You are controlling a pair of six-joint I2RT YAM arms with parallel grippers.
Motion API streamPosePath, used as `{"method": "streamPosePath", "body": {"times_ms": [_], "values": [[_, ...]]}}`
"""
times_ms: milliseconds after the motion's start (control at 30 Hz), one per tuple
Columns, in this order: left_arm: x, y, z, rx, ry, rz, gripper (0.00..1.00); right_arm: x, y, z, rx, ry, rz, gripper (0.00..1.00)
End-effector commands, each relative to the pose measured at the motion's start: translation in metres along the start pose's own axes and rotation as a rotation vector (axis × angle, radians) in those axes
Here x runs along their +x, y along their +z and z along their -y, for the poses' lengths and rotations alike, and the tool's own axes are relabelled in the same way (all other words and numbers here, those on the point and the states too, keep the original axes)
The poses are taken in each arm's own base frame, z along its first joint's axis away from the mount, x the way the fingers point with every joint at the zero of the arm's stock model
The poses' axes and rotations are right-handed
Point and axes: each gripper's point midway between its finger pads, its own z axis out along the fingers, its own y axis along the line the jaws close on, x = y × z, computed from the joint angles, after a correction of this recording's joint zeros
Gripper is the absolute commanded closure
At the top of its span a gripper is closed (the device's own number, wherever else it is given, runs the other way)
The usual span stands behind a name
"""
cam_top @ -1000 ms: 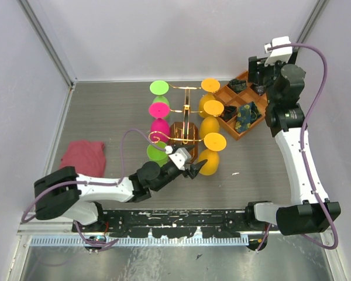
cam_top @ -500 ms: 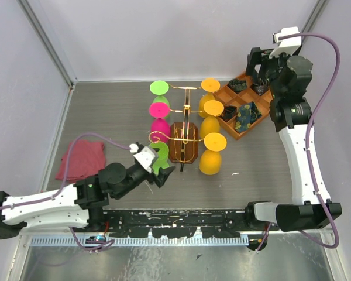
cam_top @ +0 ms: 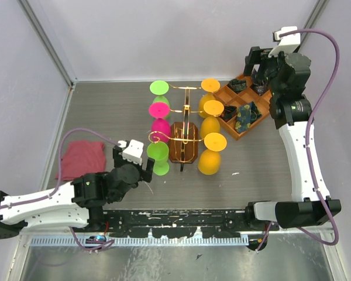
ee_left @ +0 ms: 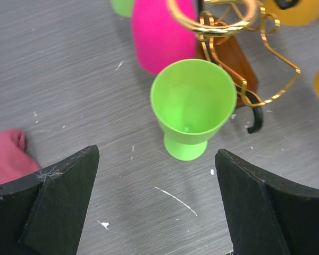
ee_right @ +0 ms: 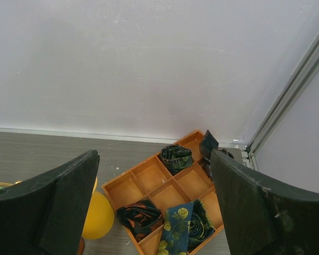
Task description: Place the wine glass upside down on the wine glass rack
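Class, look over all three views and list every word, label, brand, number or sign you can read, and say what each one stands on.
There is no readable text in any view.
The green glass, pink glass, yellow glasses, gold rack, wooden tray and red cloth carry no writing.
The rolled cloths in the tray show only patterns, no letters.

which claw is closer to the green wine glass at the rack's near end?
Left. Left claw is open just short of that green wine glass, not touching; right claw is far off, up by the wooden compartment tray.
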Motion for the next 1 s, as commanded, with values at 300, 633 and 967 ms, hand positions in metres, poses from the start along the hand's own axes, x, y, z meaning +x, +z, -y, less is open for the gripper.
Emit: {"method": "streamPosePath", "body": {"times_ms": [300, 633, 967], "values": [[-0.013, 0.026, -0.036, -0.264, -0.354, -0.016, 0.00, -0.029, -0.009, -0.006, -0.031, 0.028, 0.067, 0.09], [-0.002, 0.053, -0.023, -0.162, -0.465, -0.131, 0.00, -0.031, -0.014, -0.004, -0.024, 0.020, 0.070, 0.09], [0.011, 0.066, -0.019, -0.137, -0.488, -0.255, 0.09, -0.030, -0.017, -0.003, -0.021, 0.011, 0.069, 0.09]]}}
